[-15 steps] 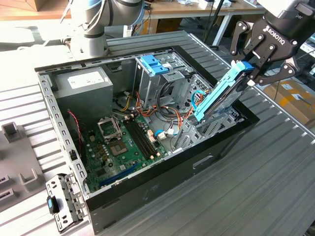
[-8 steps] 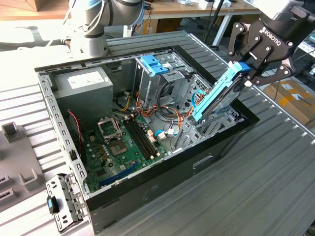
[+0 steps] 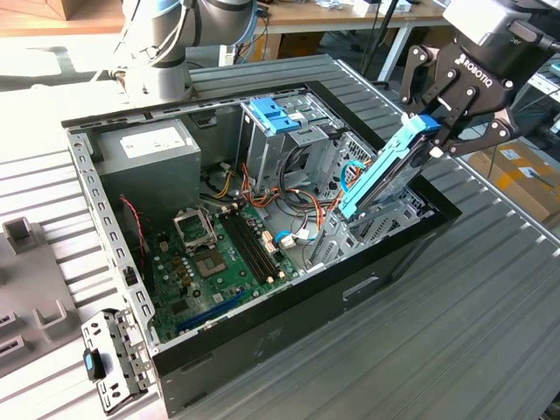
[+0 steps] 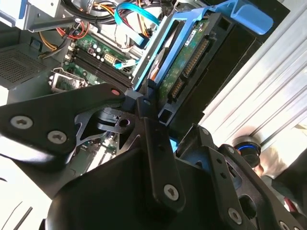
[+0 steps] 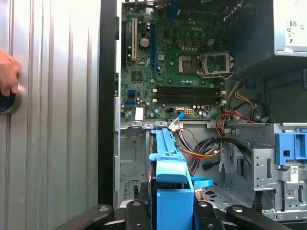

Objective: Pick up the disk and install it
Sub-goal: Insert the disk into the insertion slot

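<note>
The disk (image 3: 381,179) is a dark drive in bright blue rails. It hangs tilted over the open computer case (image 3: 262,350), at the exterior view's right. Its lower end dips into the drive bay by the case's side wall, and its upper end points up and outward. My gripper (image 3: 430,131) is shut on that upper end. In the second wrist view the fingers (image 4: 148,120) clamp the disk's (image 4: 189,62) rail beside its connector edge. In the first wrist view the disk (image 5: 170,177) runs edge-on from the gripper (image 5: 170,211) toward the bay.
Inside the case are a grey power supply (image 3: 149,157), the motherboard (image 3: 219,262), loose coloured cables (image 3: 302,206) and a metal drive cage topped by a blue bracket (image 3: 276,114). A small panel (image 3: 109,359) lies outside the case. A person's hand (image 5: 7,72) rests on the ribbed table.
</note>
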### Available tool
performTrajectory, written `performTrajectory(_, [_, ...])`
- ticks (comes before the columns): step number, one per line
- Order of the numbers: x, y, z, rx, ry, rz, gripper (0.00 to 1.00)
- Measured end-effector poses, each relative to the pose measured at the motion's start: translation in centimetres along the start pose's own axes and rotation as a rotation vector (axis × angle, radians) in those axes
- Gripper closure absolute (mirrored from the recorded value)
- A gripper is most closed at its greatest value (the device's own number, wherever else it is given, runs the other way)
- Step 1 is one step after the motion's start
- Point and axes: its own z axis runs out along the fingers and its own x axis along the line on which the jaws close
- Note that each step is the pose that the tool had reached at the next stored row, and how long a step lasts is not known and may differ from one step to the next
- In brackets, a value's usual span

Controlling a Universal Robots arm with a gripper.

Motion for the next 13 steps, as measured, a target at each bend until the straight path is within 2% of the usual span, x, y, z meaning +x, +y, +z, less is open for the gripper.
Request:
performTrajectory(5, [0.1,-0.08,0.93,-0.0011,0.0006,-0.008,0.64])
performTrajectory(13, [0.22,-0.14,1.97,-0.0013,0.0008,-0.01,0.64])
